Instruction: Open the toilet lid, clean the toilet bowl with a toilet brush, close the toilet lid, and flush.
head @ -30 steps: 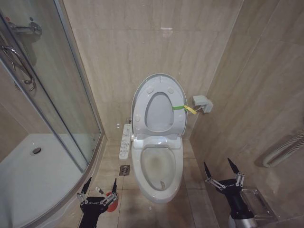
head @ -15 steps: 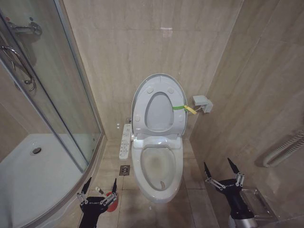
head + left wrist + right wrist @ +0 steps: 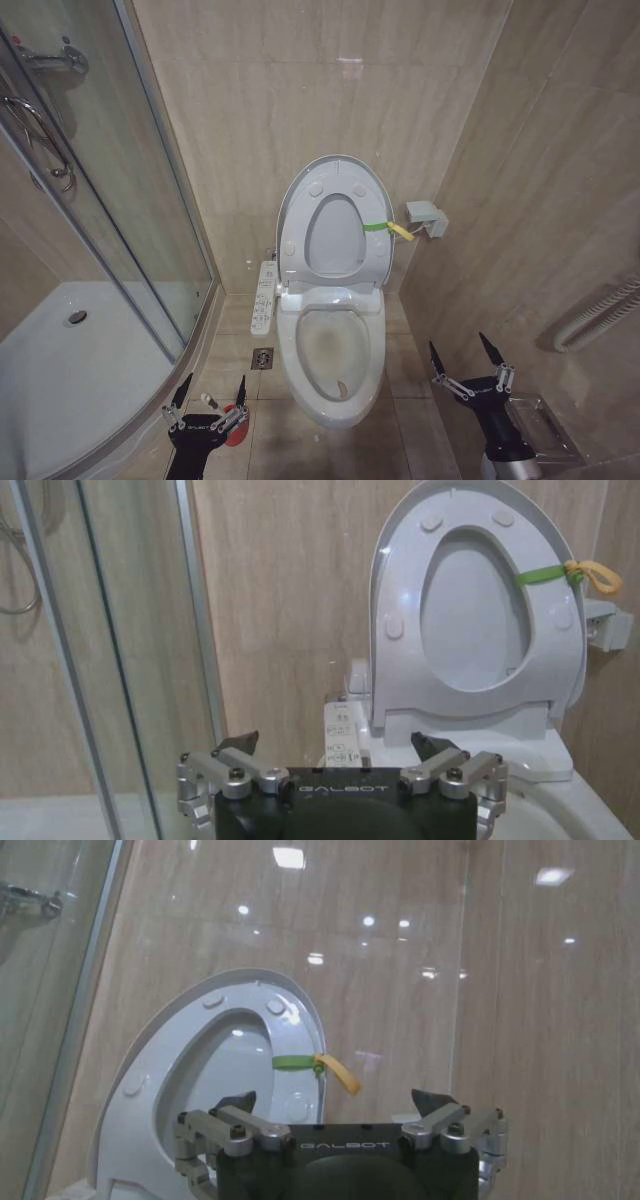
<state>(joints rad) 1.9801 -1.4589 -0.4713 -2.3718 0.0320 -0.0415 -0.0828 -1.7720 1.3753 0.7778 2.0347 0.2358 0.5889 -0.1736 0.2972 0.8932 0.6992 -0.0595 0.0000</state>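
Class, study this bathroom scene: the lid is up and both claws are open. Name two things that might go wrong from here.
1. The left claw hangs close to the toilet brush holder by the shower wall; a poor grasp might tip it.
2. The toilet lid stands upright; a swinging brush might knock it shut over the toilet bowl.

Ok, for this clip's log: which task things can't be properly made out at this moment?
- Toilet brush: head view, only a red patch and a short pale stick, likely the handle end, show at the left pincer; the bristles are hidden.
- Toilet bowl: left wrist view, cut off by the frame's edge and the pincer body.
- Toilet lid: right wrist view, its lower part is hidden by the right pincer.
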